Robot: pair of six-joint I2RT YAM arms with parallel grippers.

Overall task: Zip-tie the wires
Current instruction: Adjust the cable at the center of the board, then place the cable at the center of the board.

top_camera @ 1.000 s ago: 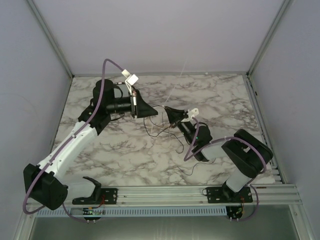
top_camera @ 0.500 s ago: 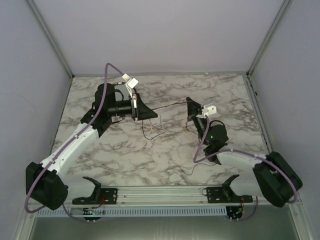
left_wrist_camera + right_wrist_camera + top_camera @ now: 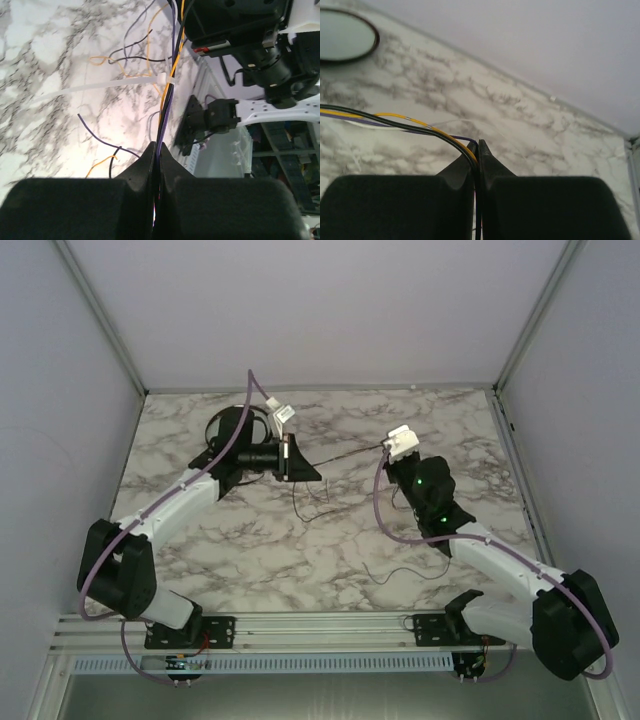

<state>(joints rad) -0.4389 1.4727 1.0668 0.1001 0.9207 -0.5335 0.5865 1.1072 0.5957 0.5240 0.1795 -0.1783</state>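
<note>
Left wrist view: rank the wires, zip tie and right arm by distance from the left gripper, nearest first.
1. wires: pinched in the left gripper, centre.
2. zip tie: across the bundle further up, tail pointing left.
3. right arm: top right, past the tie.

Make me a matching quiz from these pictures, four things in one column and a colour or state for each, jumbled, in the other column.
Column one:
1. wires
2. zip tie
3. dish
4. left pincer

Column two:
A. white strip
B. shut on the wires
C. black, yellow and purple strands
D. round with a dark rim

Pairs: 1-C, 2-A, 3-D, 4-B
</note>
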